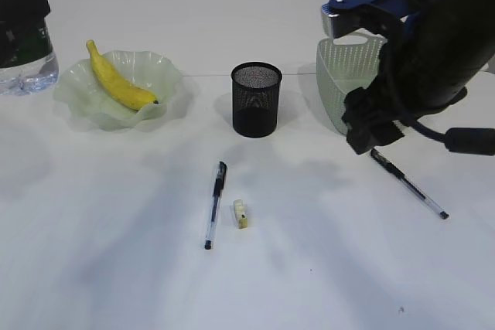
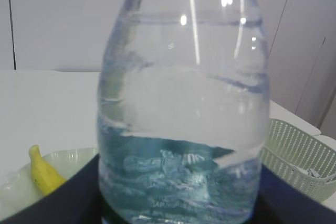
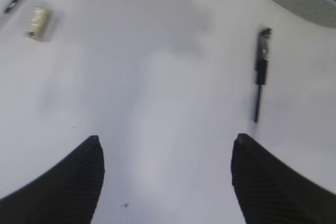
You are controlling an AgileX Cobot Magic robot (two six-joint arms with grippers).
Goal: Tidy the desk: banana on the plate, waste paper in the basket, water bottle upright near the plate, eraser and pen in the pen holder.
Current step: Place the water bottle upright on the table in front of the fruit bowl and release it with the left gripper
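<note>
Right gripper, jaws spread wide and empty, hovers over the desk; the pen lies upper right of it, lengthwise toward the fingers

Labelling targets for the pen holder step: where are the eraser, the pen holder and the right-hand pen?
eraser [image 1: 241,213], exterior view, middle of the block.
pen holder [image 1: 255,106], exterior view, front mesh wall.
right-hand pen [image 1: 411,186], exterior view, mid-barrel.
</note>
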